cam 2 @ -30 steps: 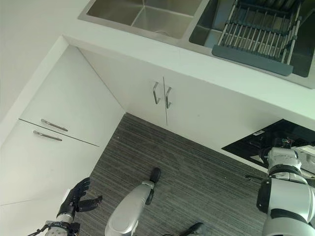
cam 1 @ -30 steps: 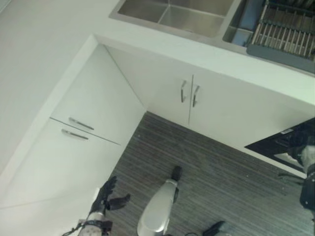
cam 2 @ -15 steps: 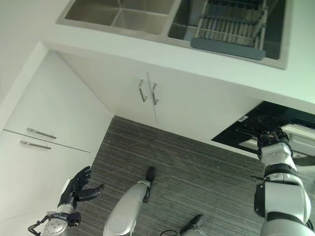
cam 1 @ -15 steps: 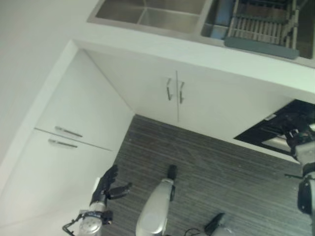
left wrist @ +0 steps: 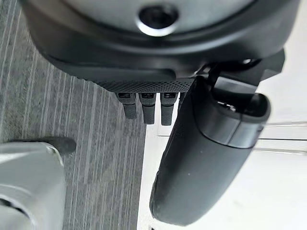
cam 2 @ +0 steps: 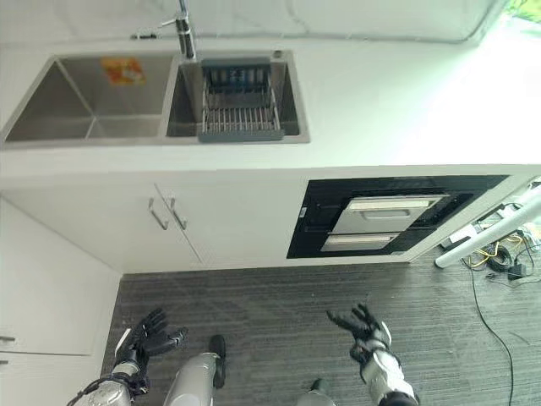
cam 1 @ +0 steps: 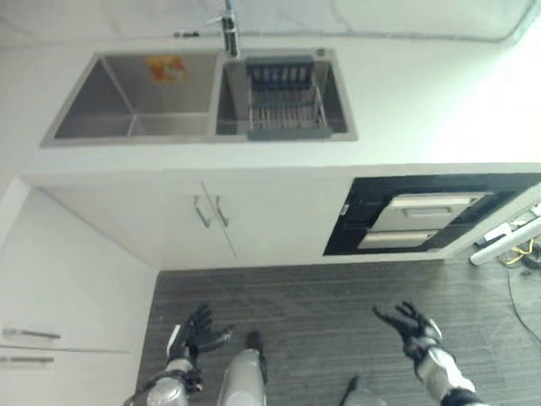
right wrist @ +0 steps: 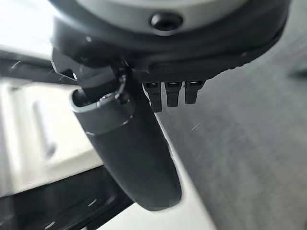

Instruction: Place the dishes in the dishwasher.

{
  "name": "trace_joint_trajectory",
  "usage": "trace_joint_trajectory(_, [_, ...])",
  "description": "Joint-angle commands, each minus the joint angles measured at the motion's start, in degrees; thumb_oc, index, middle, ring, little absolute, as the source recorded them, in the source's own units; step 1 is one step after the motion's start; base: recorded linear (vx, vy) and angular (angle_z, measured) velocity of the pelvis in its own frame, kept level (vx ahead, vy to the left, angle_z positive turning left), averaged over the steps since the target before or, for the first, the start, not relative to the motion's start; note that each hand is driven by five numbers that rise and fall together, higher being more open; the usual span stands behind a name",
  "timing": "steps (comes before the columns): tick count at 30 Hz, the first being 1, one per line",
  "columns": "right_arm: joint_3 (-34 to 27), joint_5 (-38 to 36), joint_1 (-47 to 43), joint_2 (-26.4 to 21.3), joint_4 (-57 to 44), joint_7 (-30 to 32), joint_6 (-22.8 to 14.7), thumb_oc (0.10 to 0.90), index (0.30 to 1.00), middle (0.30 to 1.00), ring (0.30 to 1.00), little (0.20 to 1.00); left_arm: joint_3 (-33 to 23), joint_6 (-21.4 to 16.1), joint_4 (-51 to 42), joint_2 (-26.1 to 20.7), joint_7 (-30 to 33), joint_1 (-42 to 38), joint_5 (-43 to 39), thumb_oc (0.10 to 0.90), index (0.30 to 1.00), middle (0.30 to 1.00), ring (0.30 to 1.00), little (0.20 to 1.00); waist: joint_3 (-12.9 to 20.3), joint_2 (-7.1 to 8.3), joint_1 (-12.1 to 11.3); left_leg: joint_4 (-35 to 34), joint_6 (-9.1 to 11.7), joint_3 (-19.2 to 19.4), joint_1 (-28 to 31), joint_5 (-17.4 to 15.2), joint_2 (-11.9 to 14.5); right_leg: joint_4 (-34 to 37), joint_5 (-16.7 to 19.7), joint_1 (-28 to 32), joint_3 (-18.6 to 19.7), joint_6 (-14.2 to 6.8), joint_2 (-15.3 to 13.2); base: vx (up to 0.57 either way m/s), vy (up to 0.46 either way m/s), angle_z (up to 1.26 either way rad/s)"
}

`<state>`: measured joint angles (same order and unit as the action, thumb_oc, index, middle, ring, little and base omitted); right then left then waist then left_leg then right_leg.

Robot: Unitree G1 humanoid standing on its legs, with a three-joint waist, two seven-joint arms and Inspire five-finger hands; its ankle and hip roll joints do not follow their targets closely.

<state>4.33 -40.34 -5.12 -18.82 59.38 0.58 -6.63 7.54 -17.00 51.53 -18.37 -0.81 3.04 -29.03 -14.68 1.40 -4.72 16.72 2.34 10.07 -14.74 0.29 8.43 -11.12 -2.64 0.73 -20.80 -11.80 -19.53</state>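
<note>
The dishwasher is a black-framed panel with a silver front, built in under the white counter to the right of the sink cupboard; its door looks closed. A grey dish rack rests in the right basin of the steel sink; I cannot make out dishes in it. My left hand hovers low over the floor at the lower left, fingers spread, holding nothing. Lower right, my right hand is likewise open and empty, in front of and below the dishwasher.
A tap rises behind the sink. Below the sink is a two-door cupboard with handles. White drawers stand at the left. A white pole and cables lie on the grey striped floor at the right.
The camera has swung right and up, so the whole sink, counter and dishwasher front now show. My right hand has come away from the dishwasher and hangs open over the floor.
</note>
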Motion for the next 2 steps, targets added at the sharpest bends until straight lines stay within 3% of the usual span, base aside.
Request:
trace_joint_trajectory(1, [-0.4,6.4,-5.1,-3.1,-1.1,-3.0,-4.0,0.8,0.9,0.9,0.9,0.9,-1.3,-0.2,0.1,-1.2,-0.9,-0.6,-1.6,0.8,0.9,0.9,0.9,0.9,2.3,-0.7,-1.3,0.5,5.1,-0.2,7.7,-7.7,4.6,-6.1,-2.8,-3.8,-1.1,0.8,0.6,0.01,0.017,-0.21])
trace_joint_trajectory(2, [-0.1,7.0,-4.3,-2.6,-0.3,-3.4,-3.7,0.8,0.9,0.9,0.9,0.9,-1.8,0.1,1.5,-0.9,-0.8,-1.0,-0.8,0.8,0.9,0.9,0.9,0.9,2.7,-0.6,-1.1,0.5,5.1,-0.1,8.1,-7.8,4.7,-6.1,-3.0,-3.6,-1.0,0.9,0.8,0.02,0.016,-0.25])
